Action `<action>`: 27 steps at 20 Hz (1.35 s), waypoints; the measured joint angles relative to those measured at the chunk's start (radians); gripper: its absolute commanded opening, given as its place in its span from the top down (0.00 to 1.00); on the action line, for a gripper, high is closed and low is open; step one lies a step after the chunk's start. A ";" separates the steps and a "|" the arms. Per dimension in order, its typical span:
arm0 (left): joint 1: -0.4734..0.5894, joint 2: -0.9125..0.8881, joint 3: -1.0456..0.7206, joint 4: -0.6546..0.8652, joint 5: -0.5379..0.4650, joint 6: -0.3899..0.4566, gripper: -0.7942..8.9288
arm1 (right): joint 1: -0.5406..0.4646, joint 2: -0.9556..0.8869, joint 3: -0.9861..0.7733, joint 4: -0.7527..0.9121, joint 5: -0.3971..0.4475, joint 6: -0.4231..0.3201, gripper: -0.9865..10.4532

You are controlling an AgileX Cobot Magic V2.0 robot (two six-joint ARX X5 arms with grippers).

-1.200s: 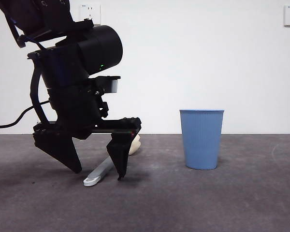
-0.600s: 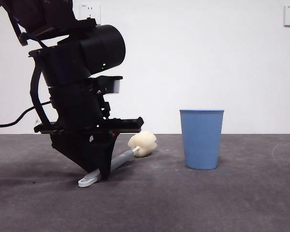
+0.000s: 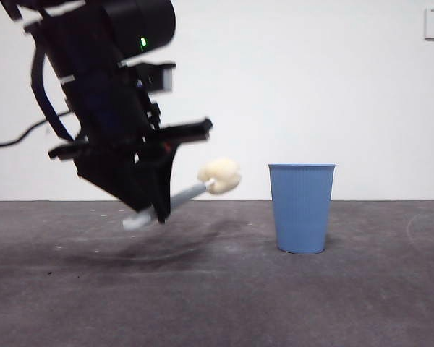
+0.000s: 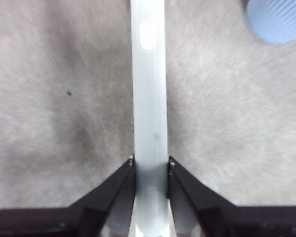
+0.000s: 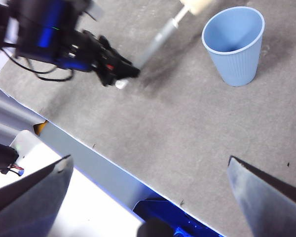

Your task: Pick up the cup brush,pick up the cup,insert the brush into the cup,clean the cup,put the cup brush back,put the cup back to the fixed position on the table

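The left gripper [image 3: 153, 211] pinches the cup brush [image 3: 192, 189] by its grey handle and holds it clear of the table [image 3: 224, 296], where half a second ago the white tip was still resting on the surface. The arm has risen and swung since then, and the brush now hangs at a slant in the air, its white tip low to the left and its cream sponge head [image 3: 220, 176] raised to the right, level with the rim of the cup [image 3: 301, 207]. The left wrist view shows the two black jaws pressed against either side of the flat handle [image 4: 149, 123], with an oval hole near its far end. The cup has not moved: it stands upright on the table to the right of the brush, apart from it. The right gripper [image 5: 147, 173] waits high over the near edge of the table, its jaws spread wide. No brand or writing can be read on brush or cup, though motion blur softens the gripper and handle in the front view.
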 measured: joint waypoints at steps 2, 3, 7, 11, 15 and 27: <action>0.000 -0.066 0.000 -0.035 0.001 0.009 0.93 | 0.015 0.022 -0.001 0.027 0.000 0.006 0.39; 0.000 -0.105 0.000 -0.056 0.001 0.018 0.93 | 0.025 0.037 -0.009 0.061 -0.001 0.015 0.39; 0.000 -0.280 0.000 -0.132 0.001 0.061 0.93 | 0.075 0.102 -0.131 0.251 0.000 0.100 0.39; 0.000 -0.442 0.000 -0.233 0.001 0.096 0.93 | 0.180 0.167 -0.283 0.533 0.133 0.214 0.39; 0.000 -0.549 0.000 -0.377 0.002 0.133 0.93 | 0.320 0.267 -0.378 0.761 0.373 0.267 0.39; 0.000 -0.632 0.000 -0.658 0.055 0.177 0.93 | 0.462 0.672 -0.490 1.349 0.726 0.276 0.39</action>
